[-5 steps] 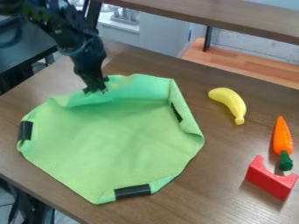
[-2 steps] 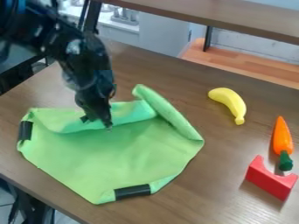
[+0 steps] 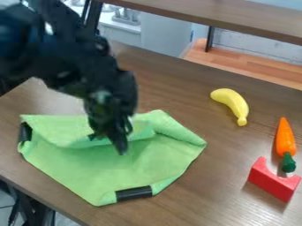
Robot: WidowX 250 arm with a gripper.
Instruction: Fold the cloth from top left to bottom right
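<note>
Lime-green cloth [image 3: 112, 172], black strips [image 3: 134, 193] along edges; black gripper [image 3: 108, 144]; brown wood-grain table [image 3: 230, 152]; yellow banana [image 3: 231, 101]; orange carrot [image 3: 284, 137], dark-green top [image 3: 288, 163]; red block [image 3: 272, 180].

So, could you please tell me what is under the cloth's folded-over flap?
The cloth's lower layer runs in beneath the flap; whatever lies farther in is covered, and the claw hides part of its edge.

A fixed camera looks down at a slant from above a wooden table [image 3: 183, 88], facing across its top toward a raised brown shelf [image 3: 206, 15] and a pale wall [image 3: 254, 57] beyond. The vantage is near, with the green cloth [image 3: 141, 167] spread large across the lower left.
</note>
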